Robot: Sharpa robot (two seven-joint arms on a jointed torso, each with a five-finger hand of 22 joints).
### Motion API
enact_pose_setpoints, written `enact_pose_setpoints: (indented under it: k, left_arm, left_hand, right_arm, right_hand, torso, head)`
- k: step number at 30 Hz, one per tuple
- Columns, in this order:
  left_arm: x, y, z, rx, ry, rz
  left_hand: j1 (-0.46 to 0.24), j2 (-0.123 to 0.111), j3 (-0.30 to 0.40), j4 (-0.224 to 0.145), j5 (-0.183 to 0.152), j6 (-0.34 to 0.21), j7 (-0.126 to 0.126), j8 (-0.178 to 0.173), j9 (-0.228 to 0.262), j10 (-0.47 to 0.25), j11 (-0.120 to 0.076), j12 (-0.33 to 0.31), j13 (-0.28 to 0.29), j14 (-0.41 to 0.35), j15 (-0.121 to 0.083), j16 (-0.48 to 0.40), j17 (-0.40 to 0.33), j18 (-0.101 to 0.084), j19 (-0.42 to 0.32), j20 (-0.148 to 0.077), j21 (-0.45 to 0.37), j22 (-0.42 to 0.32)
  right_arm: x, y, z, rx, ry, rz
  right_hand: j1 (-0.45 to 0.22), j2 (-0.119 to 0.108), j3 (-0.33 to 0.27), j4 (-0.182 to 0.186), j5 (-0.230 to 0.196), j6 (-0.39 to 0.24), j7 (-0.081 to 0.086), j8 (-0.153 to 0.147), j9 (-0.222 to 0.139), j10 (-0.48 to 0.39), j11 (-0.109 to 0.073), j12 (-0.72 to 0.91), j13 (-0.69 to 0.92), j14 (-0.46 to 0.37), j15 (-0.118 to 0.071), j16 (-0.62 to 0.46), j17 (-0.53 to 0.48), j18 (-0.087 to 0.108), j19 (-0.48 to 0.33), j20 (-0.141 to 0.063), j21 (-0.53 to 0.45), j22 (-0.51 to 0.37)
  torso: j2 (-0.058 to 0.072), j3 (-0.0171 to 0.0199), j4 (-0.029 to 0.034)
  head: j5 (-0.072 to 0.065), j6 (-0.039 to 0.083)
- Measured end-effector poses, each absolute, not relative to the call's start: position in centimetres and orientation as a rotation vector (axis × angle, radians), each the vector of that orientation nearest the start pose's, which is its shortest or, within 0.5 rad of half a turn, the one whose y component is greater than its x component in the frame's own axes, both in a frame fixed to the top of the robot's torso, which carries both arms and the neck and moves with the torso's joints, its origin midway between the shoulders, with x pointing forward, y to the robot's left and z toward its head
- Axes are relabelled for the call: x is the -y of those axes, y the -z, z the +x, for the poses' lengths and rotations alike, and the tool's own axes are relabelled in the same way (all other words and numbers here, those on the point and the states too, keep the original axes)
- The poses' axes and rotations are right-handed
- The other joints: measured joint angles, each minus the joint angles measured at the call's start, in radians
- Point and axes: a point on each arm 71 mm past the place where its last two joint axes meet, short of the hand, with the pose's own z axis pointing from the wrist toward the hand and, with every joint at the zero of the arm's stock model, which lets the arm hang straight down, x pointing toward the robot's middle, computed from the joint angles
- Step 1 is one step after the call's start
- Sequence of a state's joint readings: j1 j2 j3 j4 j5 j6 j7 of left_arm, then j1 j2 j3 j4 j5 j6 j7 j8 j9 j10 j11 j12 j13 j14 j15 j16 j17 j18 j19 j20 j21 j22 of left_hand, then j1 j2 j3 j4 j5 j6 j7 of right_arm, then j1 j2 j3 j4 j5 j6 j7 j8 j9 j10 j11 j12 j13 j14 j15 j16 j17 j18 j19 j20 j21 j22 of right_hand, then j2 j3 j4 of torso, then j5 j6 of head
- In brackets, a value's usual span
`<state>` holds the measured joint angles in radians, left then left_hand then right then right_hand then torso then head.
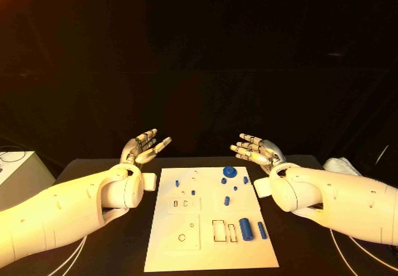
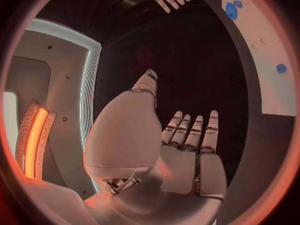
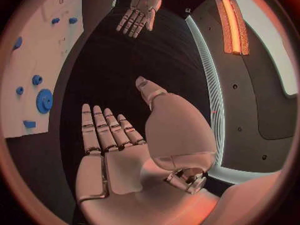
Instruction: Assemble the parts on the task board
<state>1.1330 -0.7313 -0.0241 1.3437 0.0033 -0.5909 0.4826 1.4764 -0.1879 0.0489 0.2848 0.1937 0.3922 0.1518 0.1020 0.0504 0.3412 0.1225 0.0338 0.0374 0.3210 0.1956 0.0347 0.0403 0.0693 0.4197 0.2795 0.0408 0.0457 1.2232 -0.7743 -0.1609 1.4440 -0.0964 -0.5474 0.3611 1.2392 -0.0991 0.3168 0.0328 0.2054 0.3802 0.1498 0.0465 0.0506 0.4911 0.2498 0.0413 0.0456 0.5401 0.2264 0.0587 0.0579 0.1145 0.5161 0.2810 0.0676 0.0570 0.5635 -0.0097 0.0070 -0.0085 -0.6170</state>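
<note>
The white task board (image 1: pixel 166 256) lies in the middle of the black table, with several small blue parts on it: a round gear (image 1: pixel 229 171) near its far edge, a thick cylinder (image 1: pixel 245 225) and a thin pin (image 1: pixel 262 230) near its right side. My left hand (image 1: pixel 144 147) is raised beyond the board's far left corner, open, fingers straight and apart, holding nothing. My right hand (image 1: pixel 258 149) is raised beyond the far right corner, likewise open and empty. The left wrist view shows my left hand (image 2: pixel 187 150) flat, the board (image 2: pixel 269 55) to one side. The right wrist view shows my right hand (image 3: pixel 119 150) and the gear (image 3: pixel 44 100).
A white box (image 1: pixel 15 172) stands at the table's left edge. A pale cloth-like object (image 1: pixel 340 165) lies at the table's right edge. Cables (image 1: pixel 71 256) run along the table beside my left arm.
</note>
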Motion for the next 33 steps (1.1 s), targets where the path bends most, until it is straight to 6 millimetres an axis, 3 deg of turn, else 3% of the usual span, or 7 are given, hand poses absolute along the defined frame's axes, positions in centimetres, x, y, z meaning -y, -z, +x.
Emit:
enact_pose_setpoints:
  k: [4, 5, 11, 15, 20, 26, 33]
  left_arm:
    - [-22.4, 21.4, 51.5, -1.222, 1.260, -1.173]
    - [-22.5, 21.4, 51.4, -1.224, 1.263, -1.173]
    - [-24.4, 20.2, 50.8, -1.232, 1.285, -1.141]
    - [-23.7, 19.6, 50.1, -1.259, 1.328, -1.112]
    - [-23.7, 18.3, 49.6, -1.266, 1.360, -1.070]
    - [-23.5, 17.3, 48.7, -1.288, 1.393, -1.041]
    - [-22.9, 16.7, 47.3, -1.325, 1.433, -1.020]
  left_hand:
    - [0.020, 0.016, 0.007, 0.007, 0.000, 0.031, 0.001, 0.008, 0.005, 0.050, 0.012, 0.007, 0.004, 0.054, 0.006, 0.013, 0.008, 0.007, 0.044, 0.004, 0.012, 0.006]
    - [0.025, 0.020, 0.010, 0.010, 0.000, 0.044, 0.002, 0.012, 0.007, 0.075, 0.017, 0.012, 0.006, 0.081, 0.008, 0.020, 0.012, 0.016, 0.067, 0.005, 0.019, 0.009]
    - [0.054, 0.049, 0.040, 0.003, 0.000, 0.210, 0.017, 0.059, 0.033, 0.336, 0.055, 0.059, 0.022, 0.349, -0.004, 0.098, 0.064, 0.070, 0.268, 0.004, 0.086, 0.036]
    - [0.072, 0.064, 0.067, -0.001, 0.000, 0.320, 0.034, 0.096, 0.052, 0.491, 0.057, 0.083, 0.029, 0.501, -0.030, 0.157, 0.117, 0.085, 0.394, -0.014, 0.145, 0.057]
    - [0.092, 0.055, 0.111, -0.001, 0.000, 0.404, 0.048, 0.128, 0.067, 0.612, 0.045, 0.085, 0.030, 0.616, -0.059, 0.209, 0.180, 0.093, 0.501, -0.044, 0.213, 0.085]
    - [0.094, 0.045, 0.170, 0.000, 0.000, 0.467, 0.047, 0.148, 0.083, 0.715, 0.028, 0.077, 0.032, 0.711, -0.091, 0.285, 0.274, 0.101, 0.580, -0.082, 0.312, 0.137]
    - [0.070, 0.001, 0.252, -0.003, -0.004, 0.501, 0.041, 0.155, 0.110, 0.789, 0.010, 0.058, 0.037, 0.739, -0.116, 0.467, 0.442, 0.101, 0.600, -0.103, 0.500, 0.258]
  right_arm:
    - [21.2, 21.4, 49.8, -1.497, -1.235, 1.024]
    - [21.2, 21.3, 49.9, -1.507, -1.235, 1.015]
    - [23.0, 18.4, 51.9, -1.484, -1.127, 0.709]
    - [22.9, 17.9, 52.0, -1.502, -1.065, 0.544]
    - [23.0, 16.4, 52.5, -1.512, -0.975, 0.359]
    - [22.7, 15.6, 52.5, -1.556, -0.864, 0.171]
    - [22.0, 15.7, 52.1, -1.615, -0.713, -0.033]
  right_hand:
    - [0.040, -0.003, 0.011, -0.011, -0.004, 0.080, 0.005, 0.019, 0.012, 0.096, -0.002, 0.011, 0.006, 0.103, -0.005, 0.017, 0.011, 0.003, 0.082, 0.003, 0.020, 0.008]
    - [0.048, -0.005, 0.015, -0.015, -0.009, 0.109, 0.007, 0.027, 0.016, 0.129, -0.005, 0.015, 0.008, 0.132, -0.008, 0.022, 0.014, 0.018, 0.107, 0.004, 0.026, 0.010]
    - [0.093, -0.017, 0.038, -0.042, -0.022, 0.319, 0.032, 0.074, 0.045, 0.331, -0.033, 0.029, 0.015, 0.304, -0.040, 0.060, 0.032, 0.041, 0.268, -0.004, 0.074, 0.022]
    - [0.106, -0.028, 0.057, -0.061, -0.022, 0.424, 0.050, 0.097, 0.058, 0.433, -0.052, 0.034, 0.016, 0.411, -0.068, 0.090, 0.049, 0.048, 0.370, -0.025, 0.113, 0.032]
    - [0.116, -0.037, 0.087, -0.073, -0.022, 0.513, 0.071, 0.113, 0.067, 0.538, -0.078, 0.040, 0.019, 0.538, -0.108, 0.136, 0.089, 0.056, 0.479, -0.064, 0.179, 0.060]
    - [0.105, -0.062, 0.120, -0.081, -0.022, 0.587, 0.048, 0.119, 0.075, 0.646, -0.115, 0.040, 0.021, 0.697, -0.161, 0.223, 0.188, 0.056, 0.587, -0.120, 0.317, 0.138]
    - [0.085, -0.110, 0.173, -0.078, -0.022, 0.632, 0.024, 0.119, 0.087, 0.718, -0.147, 0.033, 0.025, 0.836, -0.207, 0.402, 0.385, 0.056, 0.676, -0.167, 0.549, 0.319]
  torso:
    - [0.000, -0.0003, 0.0000]
    - [0.000, -0.0005, -0.0001]
    - [0.026, -0.0026, 0.0111]
    - [0.042, -0.0033, 0.0196]
    - [0.064, -0.0042, 0.0327]
    - [0.091, -0.0065, 0.0418]
    - [0.119, -0.0113, 0.0567]
  head:
    - [0.000, 0.000]
    - [0.000, 0.000]
    - [-0.010, -0.016]
    - [-0.023, -0.016]
    - [-0.037, -0.014]
    - [-0.051, -0.007]
    - [-0.071, -0.005]
